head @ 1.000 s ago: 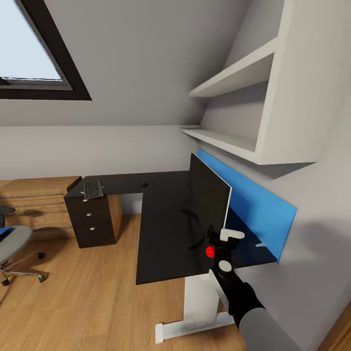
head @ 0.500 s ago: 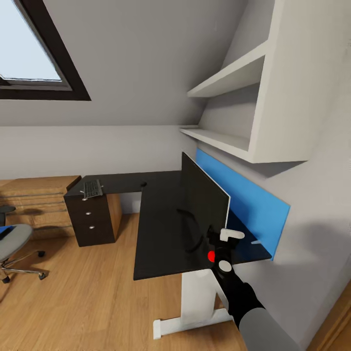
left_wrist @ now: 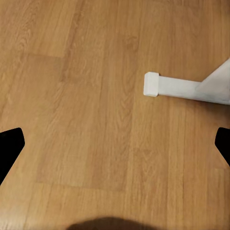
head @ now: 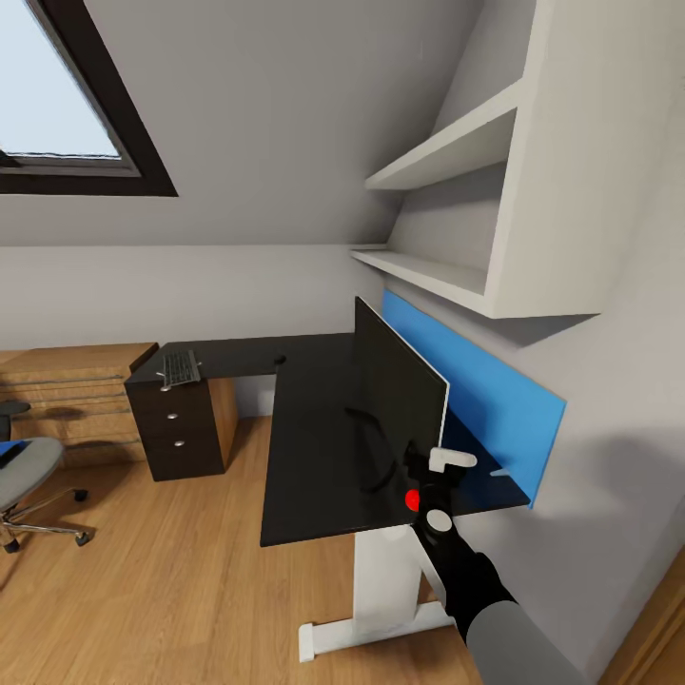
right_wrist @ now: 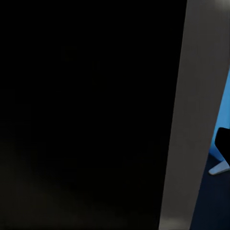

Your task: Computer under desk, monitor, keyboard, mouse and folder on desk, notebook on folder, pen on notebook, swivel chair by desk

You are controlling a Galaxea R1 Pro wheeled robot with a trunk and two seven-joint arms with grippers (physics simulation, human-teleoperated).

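The right gripper (head: 430, 473) is open by the monitor (head: 400, 381) at the desk's (head: 304, 476) near edge; the left gripper's (left_wrist: 115, 143) fingers are spreading wide.

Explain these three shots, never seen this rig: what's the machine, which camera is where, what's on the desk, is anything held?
It's a simulated wheeled robot with two arms. The big picture comes from its head camera, looking down over an L-shaped black desk. On the desk stands a monitor, black screen, in front of a blue wall panel; a keyboard lies at the far end above the drawer unit. A grey swivel chair sits at the left edge, something blue on its seat.

The other two pictures come from cameras near each gripper. The left one looks at wood floor and a white desk foot, its fingers spread, holding nothing. The right gripper is at the monitor's near edge; it is open, not gripping it.
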